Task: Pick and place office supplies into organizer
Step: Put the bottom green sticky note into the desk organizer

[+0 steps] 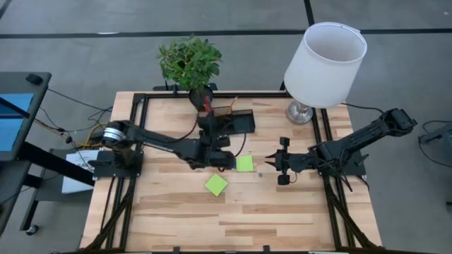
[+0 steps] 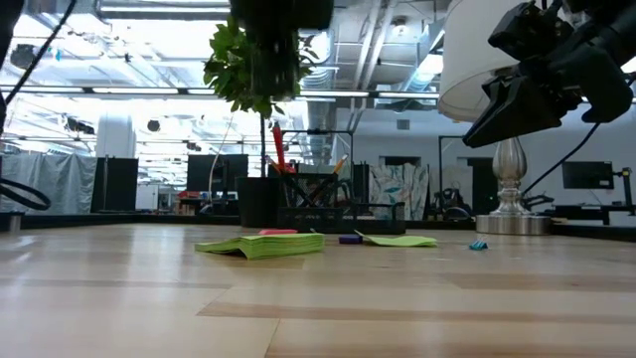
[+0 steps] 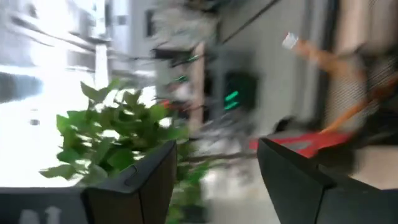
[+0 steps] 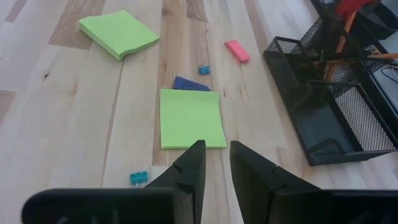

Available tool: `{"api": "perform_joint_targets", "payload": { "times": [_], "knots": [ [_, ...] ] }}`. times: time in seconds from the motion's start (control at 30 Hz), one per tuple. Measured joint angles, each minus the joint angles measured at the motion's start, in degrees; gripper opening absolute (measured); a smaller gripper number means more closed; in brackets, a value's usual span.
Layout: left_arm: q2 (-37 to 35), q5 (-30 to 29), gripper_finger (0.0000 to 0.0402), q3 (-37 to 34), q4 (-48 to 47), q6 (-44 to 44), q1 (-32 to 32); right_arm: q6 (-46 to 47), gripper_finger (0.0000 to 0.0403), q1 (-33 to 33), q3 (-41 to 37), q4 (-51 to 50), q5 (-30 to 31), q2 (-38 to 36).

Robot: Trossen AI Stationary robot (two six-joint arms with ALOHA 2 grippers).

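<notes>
Two lime-green sticky-note pads lie flat on the table, one [image 1: 244,164] [image 4: 191,118] just ahead of my right gripper and one [image 1: 217,185] [image 4: 118,32] nearer the near edge. A pink piece [image 4: 237,51] and small blue pieces [image 4: 203,69] [image 4: 139,178] lie around them. The dark mesh organizer [image 1: 229,121] [image 4: 336,106] stands at the far middle, with red scissors [image 2: 278,144] and orange pencils [image 2: 338,164] upright in it. My left gripper [image 1: 209,127] [image 3: 214,149] is open and empty, raised by the organizer's left end. My right gripper [image 1: 272,162] [image 4: 214,165] is empty, its fingers a narrow gap apart, above the table to the right of the pads.
A potted plant [image 1: 191,63] stands behind the organizer at the far edge. A white-shaded lamp [image 1: 325,63] stands at the far right on its silver base [image 1: 301,111]. Black frame rails [image 1: 141,141] run along the table's left and right sides. Bare wood lies toward the near edge.
</notes>
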Motion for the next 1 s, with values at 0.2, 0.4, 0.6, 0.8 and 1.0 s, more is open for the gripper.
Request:
{"api": "perform_joint_targets", "payload": {
  "times": [0.2, 0.4, 0.6, 0.8, 1.0],
  "knots": [
    [-11.4, 32.0, 0.0217, 3.0, -6.6, -21.2, -3.3, 0.5, 0.0067, 0.0, 0.0, 0.0, 0.0, 0.0],
    [-24.3, 47.1, 0.0217, -7.9, 8.2, -21.7, -5.9, 0.5, 0.0067, 0.0, 0.0, 1.0, 0.1, 0.0],
    [-36.2, 46.5, 0.0217, -28.1, 30.2, -21.5, -9.9, 2.5, 0.0067, -0.1, 0.0, 5.4, 0.2, 0.0],
    [-44.0, 46.5, 0.0217, -47.3, 55.4, -20.9, -12.8, 8.6, 0.0067, -1.1, 0.0, 7.7, 0.2, 0.0],
    [-45.8, 46.6, 0.0217, -62.5, 76.9, -21.8, -13.0, 11.9, 0.0067, -2.0, 0.0, 9.2, 0.1, 1.6]
  ]
}}
